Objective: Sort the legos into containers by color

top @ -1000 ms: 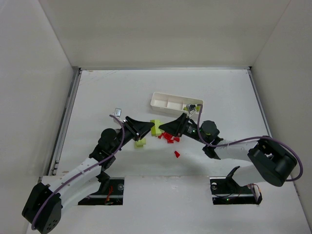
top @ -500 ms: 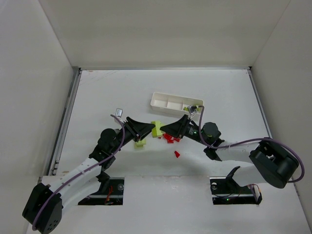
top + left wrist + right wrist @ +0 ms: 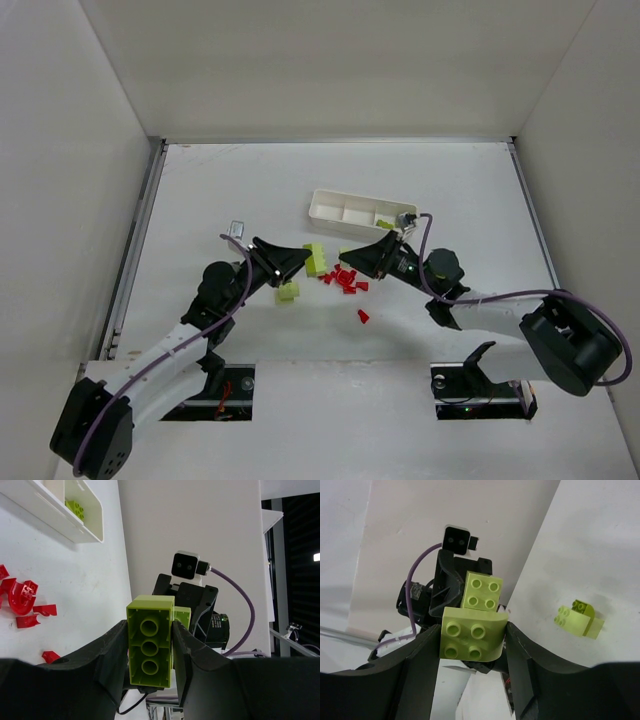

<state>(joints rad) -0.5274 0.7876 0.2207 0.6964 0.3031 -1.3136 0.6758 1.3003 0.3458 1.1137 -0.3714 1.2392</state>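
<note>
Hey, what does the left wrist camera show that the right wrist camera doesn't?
Only left wrist: the red legos on the table and the white tray with one yellow-green piece inside. Only right wrist: a loose yellow-green lego lying on the table. Both: the left gripper clamping a yellow-green block, facing the right gripper holding a curved yellow-green brick.

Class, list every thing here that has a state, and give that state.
left gripper: shut on long yellow-green brick
right gripper: shut on curved yellow-green brick
tray: one green brick in the right-end compartment; others bare
red bricks: loose on table, unsorted
yellow-green piece: lying on table, unsorted
</note>
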